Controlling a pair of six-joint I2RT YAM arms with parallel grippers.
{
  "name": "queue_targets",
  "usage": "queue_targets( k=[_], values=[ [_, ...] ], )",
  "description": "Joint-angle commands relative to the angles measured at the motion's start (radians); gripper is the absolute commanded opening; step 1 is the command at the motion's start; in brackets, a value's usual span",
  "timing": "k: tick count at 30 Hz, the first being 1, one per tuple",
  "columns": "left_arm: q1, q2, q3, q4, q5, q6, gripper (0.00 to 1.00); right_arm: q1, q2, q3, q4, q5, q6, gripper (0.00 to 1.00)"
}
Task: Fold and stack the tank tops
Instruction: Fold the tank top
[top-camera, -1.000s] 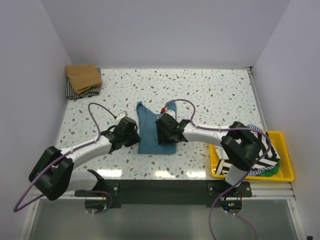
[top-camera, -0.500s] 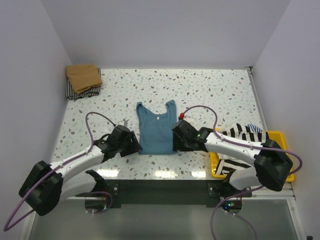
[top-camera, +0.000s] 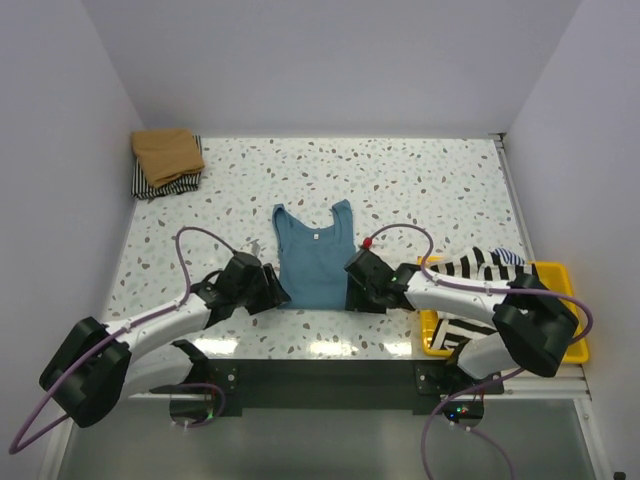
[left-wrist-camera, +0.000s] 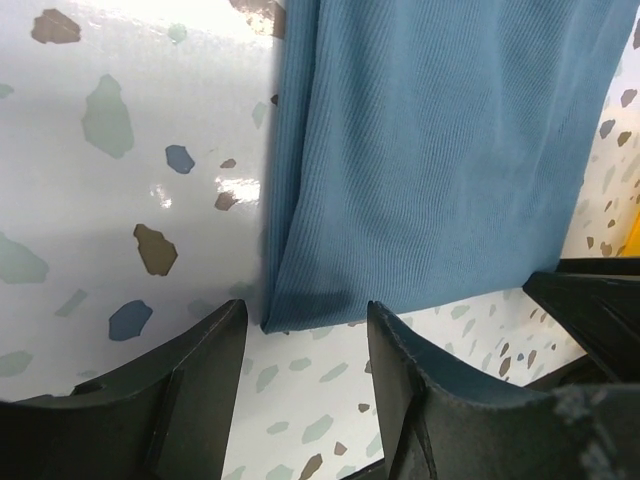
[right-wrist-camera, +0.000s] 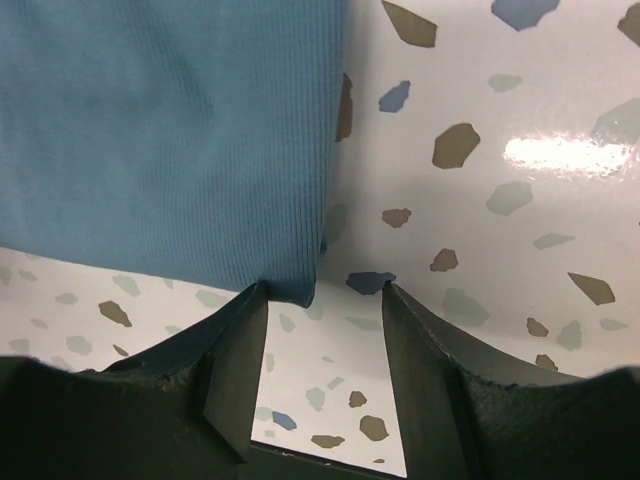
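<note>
The plain teal-blue cloth tank top (top-camera: 315, 262) lay flat by the near edge of the speckled white table (top-camera: 430, 190), straps far. The left gripper (left-wrist-camera: 303, 345) stood with jaws apart at its near left hem corner. The right gripper (right-wrist-camera: 322, 310) stood likewise at the near right corner. Neither pinched cloth.

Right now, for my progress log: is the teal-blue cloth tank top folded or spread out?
Spread out: the teal-blue cloth tank top lies flat, with both straps and the full hem showing and no fold.
</note>
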Motion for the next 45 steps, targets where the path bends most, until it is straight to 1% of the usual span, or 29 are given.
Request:
queue_targets(
  k=[1,5,8,9,11,12,15,16,17,18,19,20,21,22,23,24,26,27,28,29,30,31,32,33,34,37,40,42,45],
  values=[
    [-0.028,0.033,-0.04,0.004,-0.019,-0.031,0.56,-0.002,-0.017,-0.034,0.043,0.007,0.058,0.53],
    [-0.057,0.064,-0.047,-0.003,-0.042,-0.056,0.53,-0.002,-0.071,-0.069,0.072,0.006,0.076,0.53],
    [-0.071,0.072,-0.052,-0.013,-0.051,-0.079,0.5,-0.002,-0.089,-0.072,0.059,0.007,0.076,0.53],
    [-0.074,0.067,-0.05,-0.027,-0.05,-0.083,0.49,-0.002,-0.095,-0.065,0.057,0.009,0.072,0.53],
    [-0.076,0.05,-0.024,-0.056,-0.096,-0.082,0.5,-0.002,-0.115,-0.062,0.051,0.004,0.07,0.53],
    [-0.076,0.021,-0.006,-0.099,-0.111,-0.067,0.52,-0.002,-0.123,-0.049,0.043,0.003,0.064,0.53],
    [-0.066,-0.025,0.126,-0.214,-0.211,-0.018,0.54,-0.002,-0.151,0.001,0.007,0.013,0.029,0.53],
    [-0.033,-0.027,0.199,-0.237,-0.25,0.001,0.54,-0.002,-0.148,0.023,-0.001,0.024,0.013,0.53],
    [-0.002,-0.024,0.232,-0.251,-0.258,0.019,0.54,-0.002,-0.138,0.043,-0.007,0.036,-0.004,0.53],
    [0.038,-0.011,0.258,-0.25,-0.255,0.06,0.52,-0.004,-0.102,0.1,-0.01,0.042,-0.046,0.54],
    [0.128,-0.002,0.302,-0.237,-0.213,0.077,0.51,-0.004,-0.077,0.141,-0.02,0.049,-0.075,0.54],
    [0.192,0.042,0.348,-0.201,-0.2,0.112,0.5,-0.004,-0.018,0.281,-0.029,0.079,-0.171,0.54],
    [0.211,0.065,0.376,-0.187,-0.214,0.117,0.5,-0.005,0.012,0.326,-0.027,0.099,-0.198,0.55],
    [0.24,0.093,0.403,-0.162,-0.231,0.123,0.47,-0.008,0.05,0.375,-0.027,0.111,-0.226,0.55],
    [0.253,0.123,0.454,-0.145,-0.232,0.127,0.45,-0.016,0.123,0.424,-0.024,0.116,-0.255,0.54],
    [0.262,0.191,0.479,-0.13,-0.234,0.125,0.43,-0.03,0.168,0.519,-0.02,0.119,-0.305,0.53],
    [0.297,0.254,0.541,-0.107,-0.219,0.117,0.34,-0.041,0.277,0.598,0.022,0.113,-0.347,0.47],
    [0.309,0.295,0.552,-0.098,-0.215,0.114,0.32,-0.054,0.314,0.669,0.07,0.101,-0.375,0.46],
    [0.338,0.312,0.562,-0.07,-0.212,0.11,0.31,-0.061,0.351,0.711,0.086,0.069,-0.384,0.46],
    [0.358,0.331,0.578,-0.063,-0.2,0.104,0.3,-0.065,0.398,0.759,0.089,0.058,-0.389,0.44],
    [0.381,0.366,0.589,-0.059,-0.186,0.096,0.29,-0.065,0.481,0.861,0.083,0.047,-0.401,0.43],
    [0.42,0.383,0.612,-0.056,-0.17,0.093,0.27,-0.067,0.53,0.909,0.076,0.041,-0.403,0.42],
    [0.44,0.4,0.625,-0.056,-0.162,0.088,0.27,-0.065,0.573,0.96,0.062,0.041,-0.401,0.42],
    [0.455,0.429,0.635,-0.055,-0.151,0.084,0.26,-0.065,0.654,1.057,0.025,0.041,-0.398,0.41],
    [0.484,0.44,0.645,-0.052,-0.142,0.084,0.25,-0.067,0.688,1.098,0.008,0.042,-0.395,0.4],
    [0.512,0.48,0.69,-0.047,-0.114,0.081,0.25,-0.067,0.792,1.204,-0.019,0.061,-0.375,0.4],
    [0.52,0.507,0.701,-0.03,-0.093,0.074,0.24,-0.065,0.884,1.299,-0.047,0.064,-0.366,0.4],
    [0.52,0.527,0.703,-0.017,-0.067,0.073,0.24,-0.065,0.921,1.36,-0.069,0.073,-0.36,0.4],
    [0.518,0.546,0.698,-0.004,-0.059,0.074,0.23,-0.065,0.966,1.397,-0.069,0.082,-0.35,0.41]
  ],
)
